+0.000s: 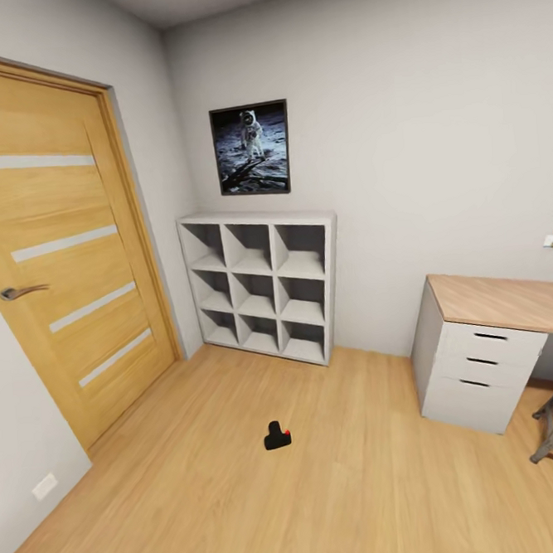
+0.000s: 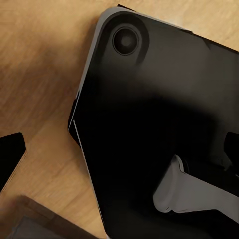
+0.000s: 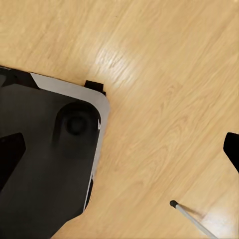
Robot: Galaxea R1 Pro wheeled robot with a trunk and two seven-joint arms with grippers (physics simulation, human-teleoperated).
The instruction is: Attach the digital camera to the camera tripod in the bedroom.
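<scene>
The digital camera (image 1: 277,436) lies on the wood floor (image 1: 244,495) straight ahead of the robot, short of the cube shelf (image 1: 262,286), about midway between both arms. Whether either end effector stands apart or together cannot be told.

The head view is evenly bright, with soft, diffuse light and no visible lamp. The pale wall (image 1: 431,131) shades gently from lighter to greyer toward the corner. The cube shelf (image 1: 263,286) has dim compartments, and only a faint shadow lies under the digital camera (image 1: 277,436) on the wood floor (image 1: 244,495). Straight lines bow at the edges: the door (image 1: 58,244) leans and curves.

Both wrist views are softer. In the left wrist view the dark robot base (image 2: 159,124) is blurred and nearly featureless. In the right wrist view a pale glare streak crosses the floorboards (image 3: 119,50).
</scene>
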